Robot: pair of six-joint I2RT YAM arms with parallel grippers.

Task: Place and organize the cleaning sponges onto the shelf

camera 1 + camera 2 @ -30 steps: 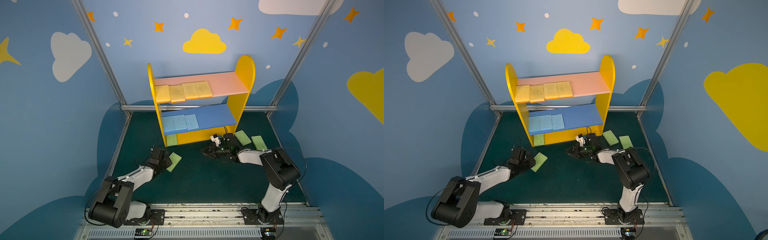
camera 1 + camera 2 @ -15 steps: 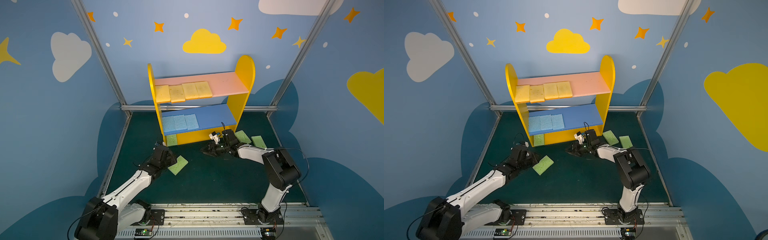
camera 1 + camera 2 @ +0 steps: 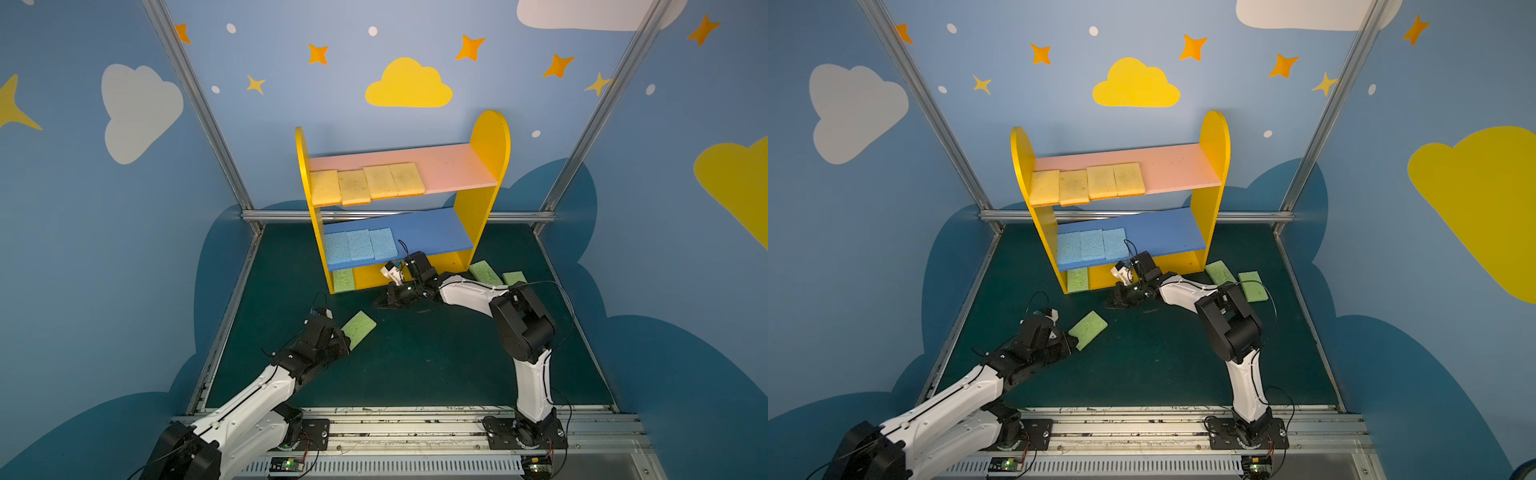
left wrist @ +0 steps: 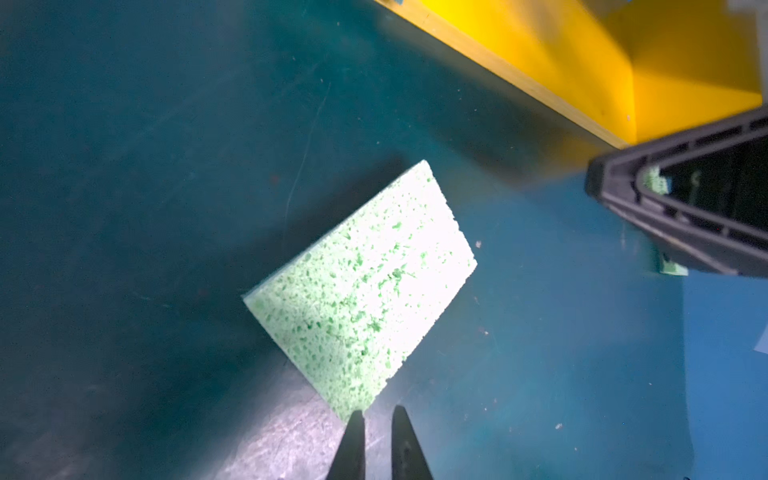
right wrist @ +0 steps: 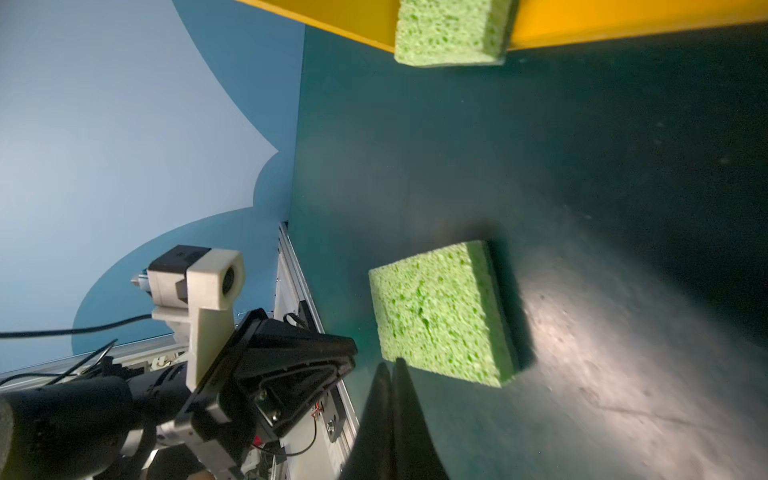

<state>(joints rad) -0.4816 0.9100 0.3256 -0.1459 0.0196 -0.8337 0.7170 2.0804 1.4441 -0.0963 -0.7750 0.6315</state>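
Note:
The yellow shelf [image 3: 490, 137] holds several yellow cleaning sponges [image 3: 365, 185] on its pink board, three light blue ones [image 3: 359, 245] on the blue board and a green one [image 3: 344, 280] on the base. A loose green sponge [image 3: 358, 328] [image 4: 361, 282] lies on the floor. My left gripper [image 3: 345, 338] [image 4: 376, 411] sits at its near corner, its jaws a narrow gap apart with nothing between them. Low in front of the shelf base, my right gripper [image 3: 379, 305] [image 5: 392, 365] is shut and empty.
Two more green sponges [image 3: 484, 272] [image 3: 514, 277] lie on the dark green floor right of the shelf, behind the right arm. Blue walls with metal posts [image 3: 199, 108] close in the sides and back. A rail [image 3: 415, 419] runs along the front.
My left arm has stretched forward and shifted the green sponge a little right and nearer the front. The right gripper's jaws have closed in front of the shelf base.

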